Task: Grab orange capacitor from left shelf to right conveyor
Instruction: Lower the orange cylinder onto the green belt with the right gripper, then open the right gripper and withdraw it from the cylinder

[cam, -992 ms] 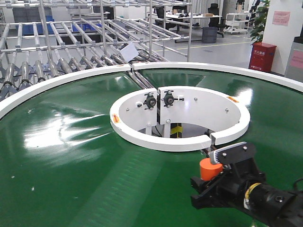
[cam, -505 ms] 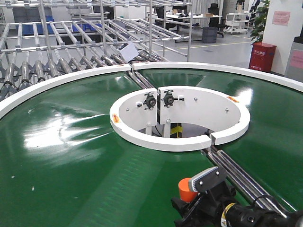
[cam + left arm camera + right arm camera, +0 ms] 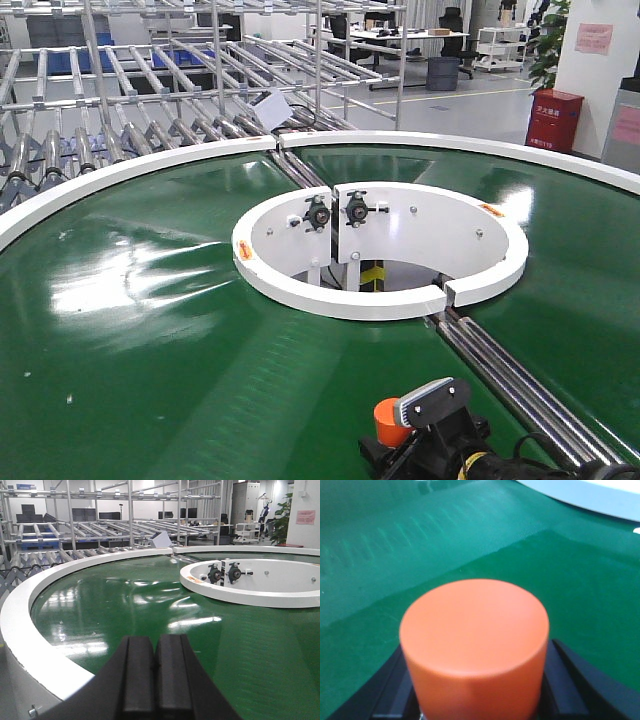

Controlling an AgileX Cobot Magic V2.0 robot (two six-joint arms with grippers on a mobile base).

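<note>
The orange capacitor (image 3: 391,421) is held between the jaws of my right gripper (image 3: 410,425) at the bottom of the front view, low over the glossy green belt of the ring conveyor (image 3: 150,330). In the right wrist view the capacitor (image 3: 474,640) fills the middle, with black fingers (image 3: 572,677) tight on both sides. My left gripper (image 3: 155,667) is shut and empty, near the conveyor's white outer rim (image 3: 30,630). The steel roller-rail shelf (image 3: 120,110) stands behind the conveyor at the far left.
The white inner ring (image 3: 380,250) with two black bearings sits at the conveyor's centre. A metal rail seam (image 3: 500,370) runs from it toward the front right. A red box (image 3: 553,118) and office furniture stand at the back right.
My right gripper with the capacitor has moved left and toward the near edge, from beside the inner ring to the bottom of the view, dropping lower. The left gripper shows no change.
</note>
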